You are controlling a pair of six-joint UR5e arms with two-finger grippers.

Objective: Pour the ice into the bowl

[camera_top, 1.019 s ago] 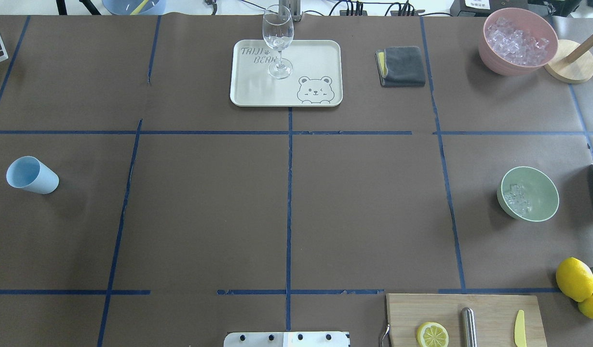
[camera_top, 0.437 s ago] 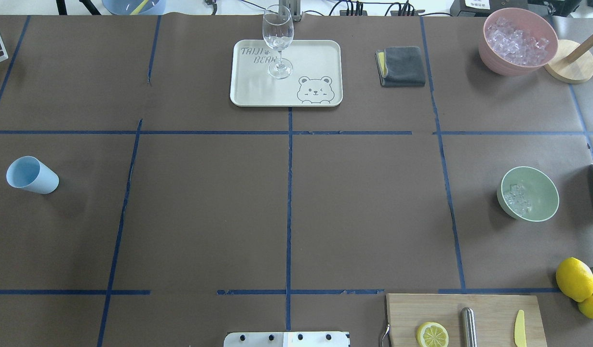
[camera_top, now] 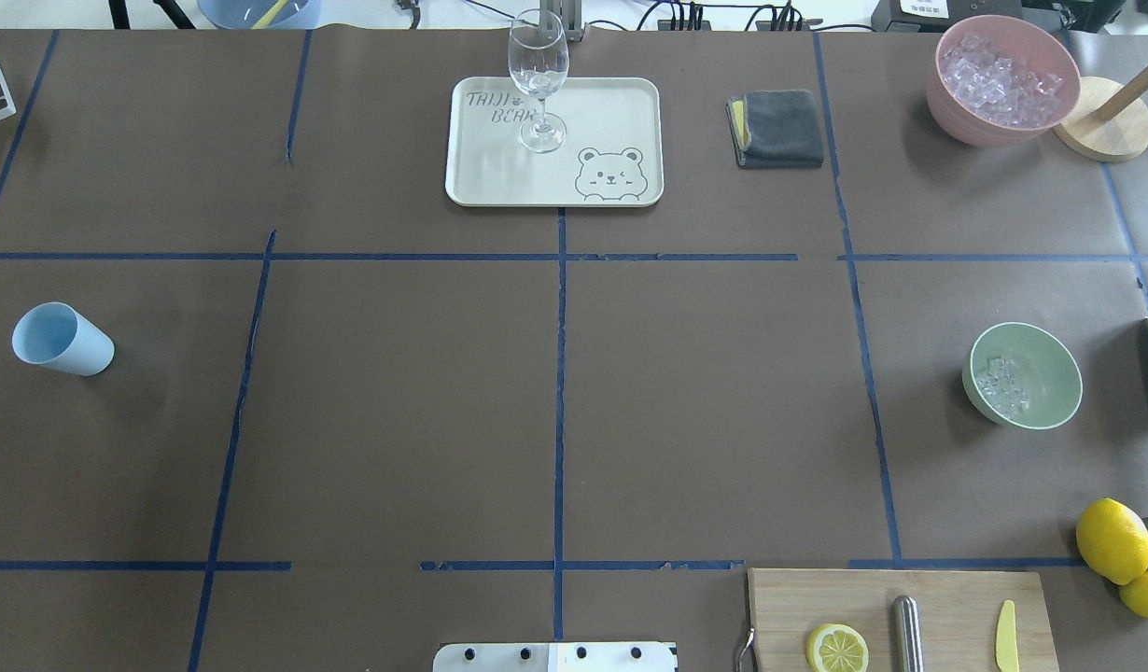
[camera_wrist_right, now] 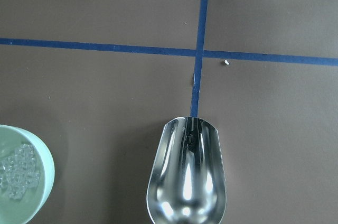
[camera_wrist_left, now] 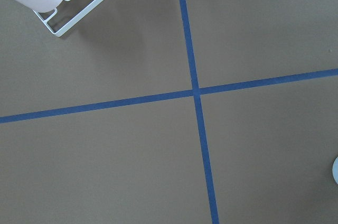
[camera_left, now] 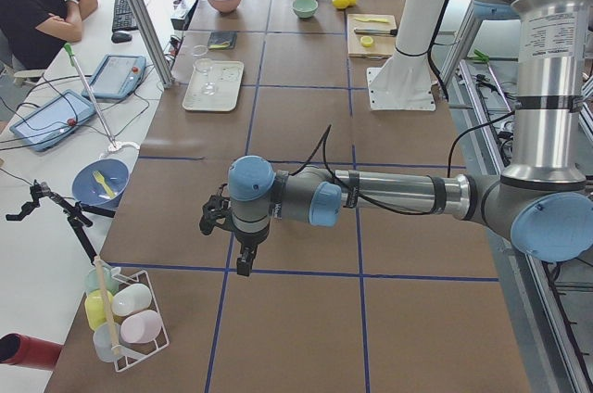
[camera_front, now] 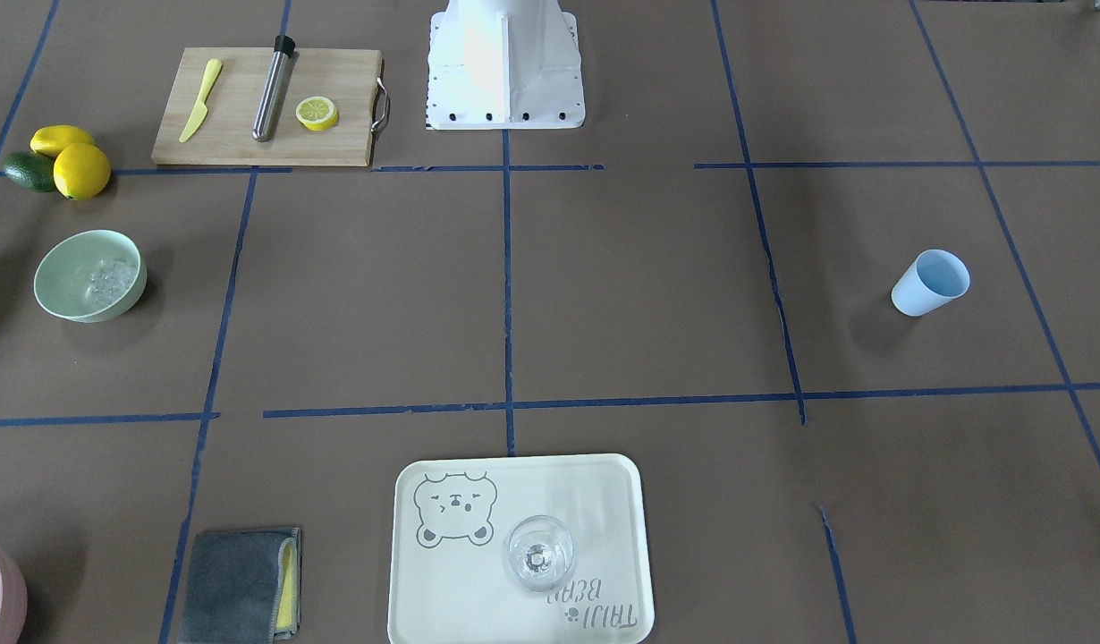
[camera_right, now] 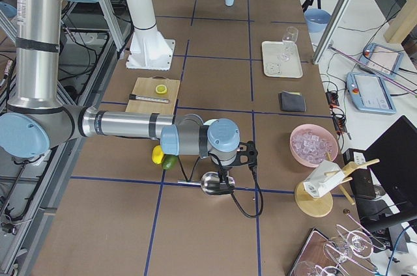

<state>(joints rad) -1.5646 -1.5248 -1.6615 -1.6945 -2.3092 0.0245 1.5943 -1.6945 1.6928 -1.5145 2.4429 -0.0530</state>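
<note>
The pale mint-green bowl (camera_top: 1050, 373) stands at the table's right side with a small heap of clear ice (camera_top: 1001, 385) in it. It also shows in the front view (camera_front: 63, 277) and at the lower left of the right wrist view (camera_wrist_right: 45, 171). An empty shiny metal scoop (camera_wrist_right: 187, 176) lies beside it in that view, to its right. My right gripper (camera_right: 223, 168) shows only in the exterior right view, over the scoop (camera_right: 218, 185); I cannot tell its state. My left gripper (camera_left: 244, 266) points down over bare table far from the bowl; I cannot tell its state.
A pink bowl (camera_top: 947, 93) full of ice stands at the far right beside a wooden stand (camera_top: 1106, 121). There is also a light blue cup (camera_top: 63, 339), a tray (camera_top: 499, 177) with a wine glass (camera_top: 539, 79), a grey cloth (camera_top: 779, 128), a cutting board (camera_top: 957, 597) and lemons (camera_top: 1112, 539).
</note>
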